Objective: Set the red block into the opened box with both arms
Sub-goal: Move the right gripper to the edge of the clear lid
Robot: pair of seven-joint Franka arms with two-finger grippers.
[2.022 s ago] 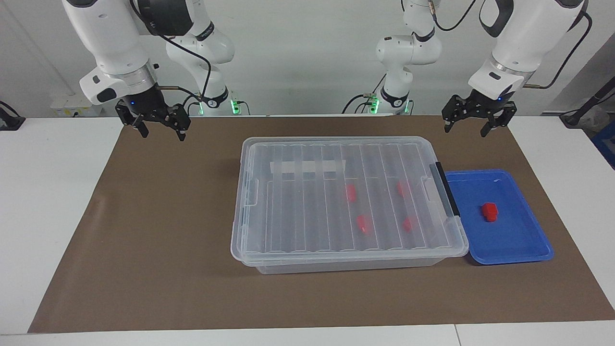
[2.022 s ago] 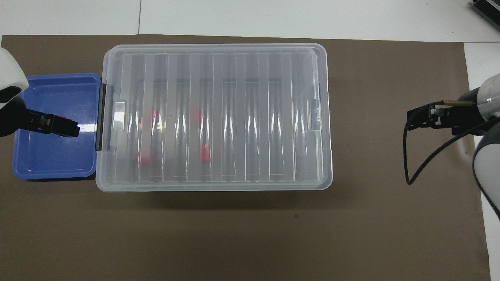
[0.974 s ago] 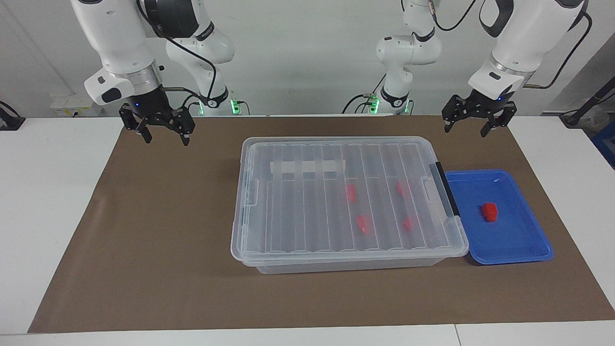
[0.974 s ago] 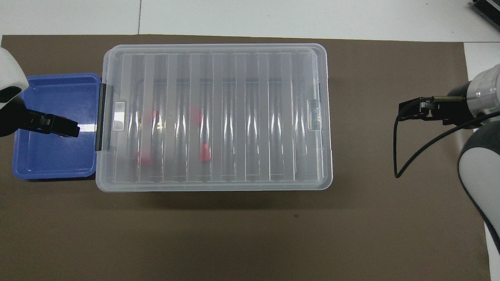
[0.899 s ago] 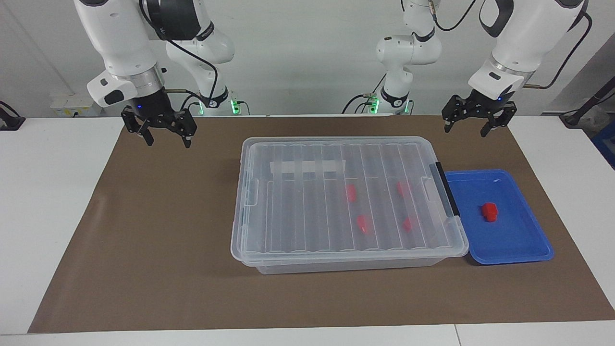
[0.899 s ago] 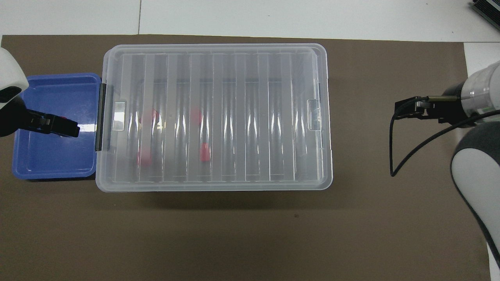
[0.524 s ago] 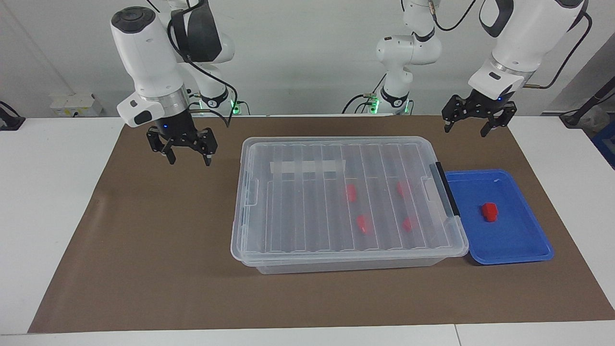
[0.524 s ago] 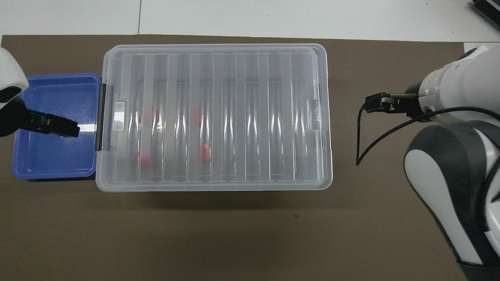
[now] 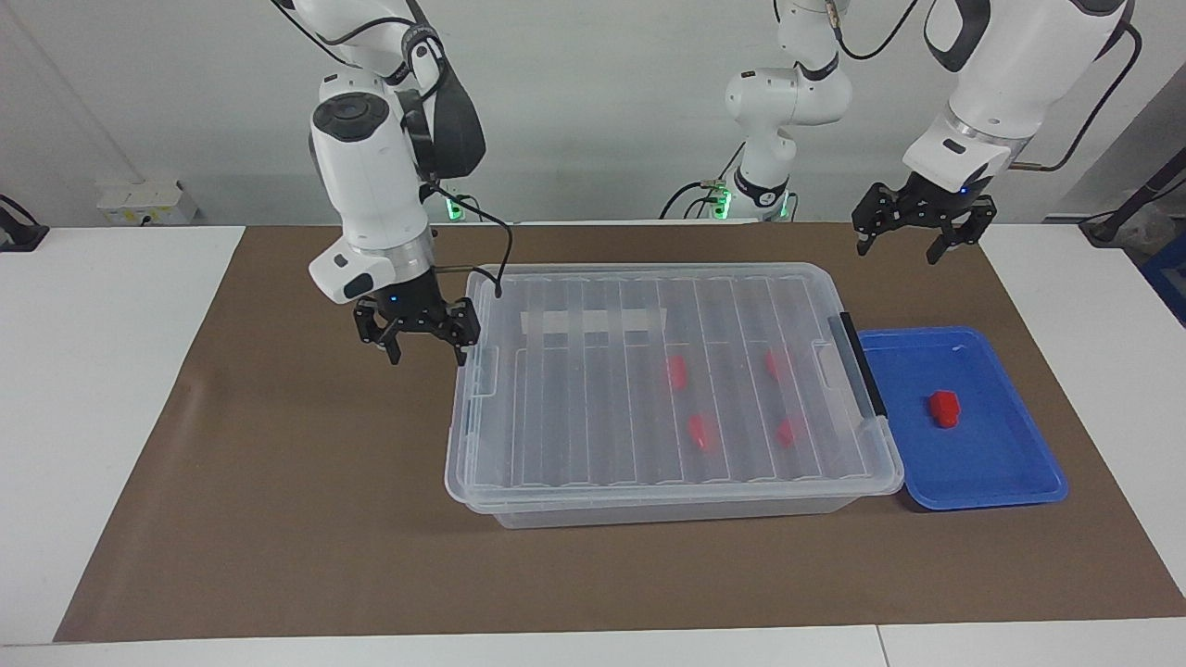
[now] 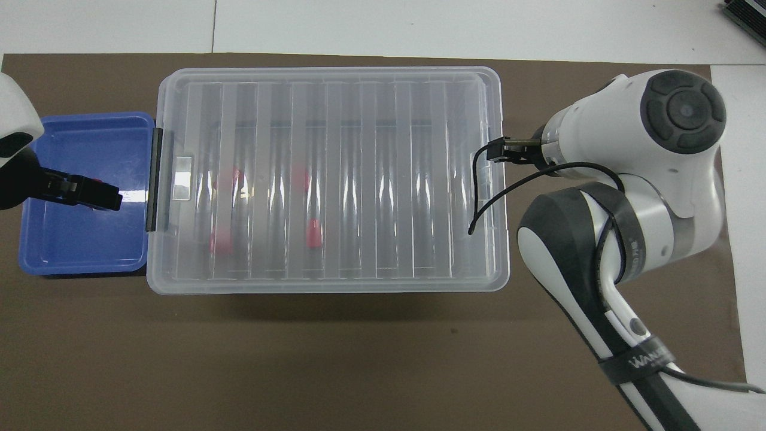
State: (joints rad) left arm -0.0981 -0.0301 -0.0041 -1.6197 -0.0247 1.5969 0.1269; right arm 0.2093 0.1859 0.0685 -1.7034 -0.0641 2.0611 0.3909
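Your right arm, white with dark joint bands, bends steeply down, its black two-finger right gripper (image 9: 422, 352) pointing at the table, fingers spread wide and empty. Your left arm, built alike, waits with its black left gripper (image 9: 903, 245) hanging high at the left arm's end, fingers equally parted, holding nothing.

Five red blocks (image 9: 945, 408), one box (image 9: 649, 482), one tray (image 9: 1010, 482), two claws (image 9: 422, 352)

One marking can be partly read: white capitals beginning "WAN" on a black band (image 10: 637, 361) around the right arm's link, the remaining letters unclear. No other text is legible.
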